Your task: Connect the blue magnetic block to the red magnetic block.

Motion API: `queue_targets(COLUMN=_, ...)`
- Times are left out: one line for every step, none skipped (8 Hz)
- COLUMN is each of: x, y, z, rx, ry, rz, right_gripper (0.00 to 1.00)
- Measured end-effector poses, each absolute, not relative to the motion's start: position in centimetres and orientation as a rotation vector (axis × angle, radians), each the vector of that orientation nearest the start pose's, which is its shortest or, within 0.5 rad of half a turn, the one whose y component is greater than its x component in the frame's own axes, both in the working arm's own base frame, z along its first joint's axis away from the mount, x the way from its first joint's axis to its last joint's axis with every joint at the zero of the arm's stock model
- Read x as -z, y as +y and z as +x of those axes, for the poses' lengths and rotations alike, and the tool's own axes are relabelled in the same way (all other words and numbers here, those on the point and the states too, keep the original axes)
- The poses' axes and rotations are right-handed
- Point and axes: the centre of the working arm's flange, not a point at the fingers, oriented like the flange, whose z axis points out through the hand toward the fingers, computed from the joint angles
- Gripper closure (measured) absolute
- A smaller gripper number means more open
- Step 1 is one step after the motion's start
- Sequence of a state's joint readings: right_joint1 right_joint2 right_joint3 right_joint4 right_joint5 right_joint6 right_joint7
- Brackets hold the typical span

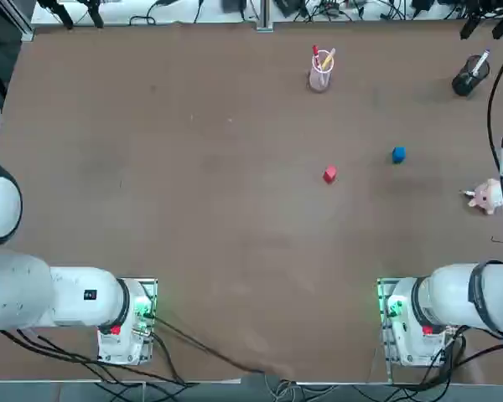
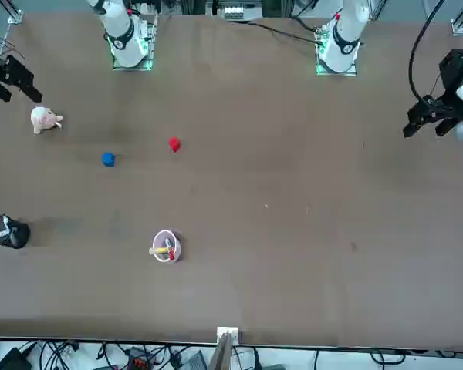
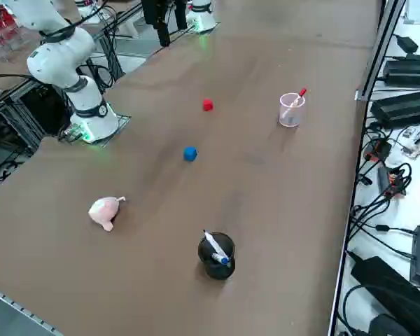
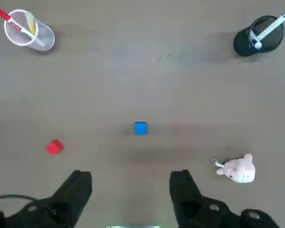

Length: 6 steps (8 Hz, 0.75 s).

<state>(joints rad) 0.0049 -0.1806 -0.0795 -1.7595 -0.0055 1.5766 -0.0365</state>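
Right gripper (image 4: 130, 183): fingers apart, empty, high above the surface (image 1: 193, 209). Blue magnetic block (image 4: 140, 128): loose, directly beneath it. Red magnetic block (image 4: 53, 146): well apart. Risk: tiny cube slips when pinched; magnets snap early, knocking red askew.

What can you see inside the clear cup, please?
The clear cup holds a red pen and a yellow marker, both leaning against its rim. Their lower ends are partly hidden behind the wall. The right hand hangs open above the table.
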Motion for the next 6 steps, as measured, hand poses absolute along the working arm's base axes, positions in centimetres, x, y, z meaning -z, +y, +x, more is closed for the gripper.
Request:
queue_targets(x=-63.1, y=-4.1, z=49.5, rx=-0.003, ry=0.057, rz=-3.132, right_gripper=0.0)
queue_targets(x=-63.0, y=-4.1, z=49.6, rx=-0.007, ry=0.057, rz=-3.132, right_gripper=0.0)
queue_targets(x=-62.4, y=-4.0, z=49.8, rx=-0.027, ry=0.054, rz=-3.133, right_gripper=0.0)
queue_targets(x=-60.7, y=-3.9, z=50.3, rx=-0.081, ry=0.054, rz=-3.132, right_gripper=0.0)
queue_targets(x=-57.8, y=-3.8, z=51.2, rx=-0.149, ry=0.051, rz=-3.13, right_gripper=0.0)
queue_targets(x=-54.1, y=-3.5, z=52.1, rx=-0.182, ry=0.043, rz=-3.13, right_gripper=0.0)
